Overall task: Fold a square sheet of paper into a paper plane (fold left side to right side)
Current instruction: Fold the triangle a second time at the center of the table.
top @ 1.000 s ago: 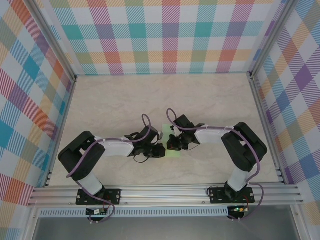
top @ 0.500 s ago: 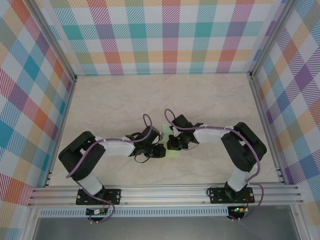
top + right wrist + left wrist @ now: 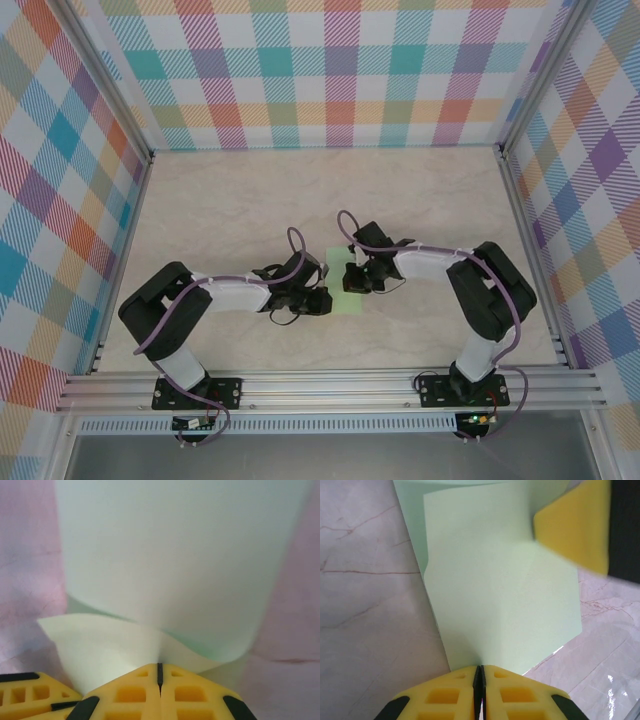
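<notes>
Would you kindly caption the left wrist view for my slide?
Left fingers pinch the near edge of the square sheet of paper, right fingers over its far side.

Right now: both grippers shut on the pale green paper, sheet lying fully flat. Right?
Not flat. The left gripper and right gripper are shut on the pale green paper, but the right wrist view shows its pinched edge lifted and curling over the rest.

Both arms bend inward with forearms low. The left gripper [image 3: 320, 300] points toward 3 o'clock, jaws pressed together. The right gripper [image 3: 350, 281] points toward 8 o'clock, pressing on the sheet of paper [image 3: 170, 555].
</notes>
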`<state>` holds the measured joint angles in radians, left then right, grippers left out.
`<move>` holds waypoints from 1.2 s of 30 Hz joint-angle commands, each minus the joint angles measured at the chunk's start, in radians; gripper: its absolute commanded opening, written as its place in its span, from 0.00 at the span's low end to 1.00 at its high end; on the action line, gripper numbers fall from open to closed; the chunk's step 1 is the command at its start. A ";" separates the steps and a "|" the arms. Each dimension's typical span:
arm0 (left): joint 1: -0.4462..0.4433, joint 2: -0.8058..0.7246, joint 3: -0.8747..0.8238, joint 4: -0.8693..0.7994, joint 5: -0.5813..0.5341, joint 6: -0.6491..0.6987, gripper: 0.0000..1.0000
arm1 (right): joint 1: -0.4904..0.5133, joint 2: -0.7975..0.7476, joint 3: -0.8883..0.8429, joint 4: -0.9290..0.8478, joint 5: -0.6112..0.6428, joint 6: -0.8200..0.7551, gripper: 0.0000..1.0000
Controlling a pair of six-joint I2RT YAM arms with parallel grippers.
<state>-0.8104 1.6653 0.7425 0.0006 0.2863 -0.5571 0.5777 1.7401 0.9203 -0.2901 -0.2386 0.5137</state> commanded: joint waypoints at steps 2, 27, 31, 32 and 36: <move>-0.004 0.051 -0.029 -0.146 -0.087 0.023 0.12 | -0.061 -0.005 0.029 -0.064 0.094 -0.072 0.00; -0.004 0.014 -0.031 -0.149 -0.089 0.021 0.12 | 0.024 0.016 0.007 0.064 -0.079 0.038 0.00; -0.004 0.011 -0.034 -0.141 -0.072 0.021 0.12 | 0.001 0.033 0.015 0.028 -0.033 0.007 0.00; -0.005 0.010 -0.035 -0.140 -0.070 0.022 0.12 | -0.006 0.034 0.015 0.015 -0.021 0.000 0.00; -0.004 -0.007 -0.033 -0.147 -0.074 0.020 0.12 | -0.015 0.035 0.019 -0.033 0.025 -0.031 0.00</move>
<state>-0.8112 1.6588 0.7429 -0.0051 0.2821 -0.5571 0.5785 1.7588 0.9241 -0.2638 -0.2886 0.5270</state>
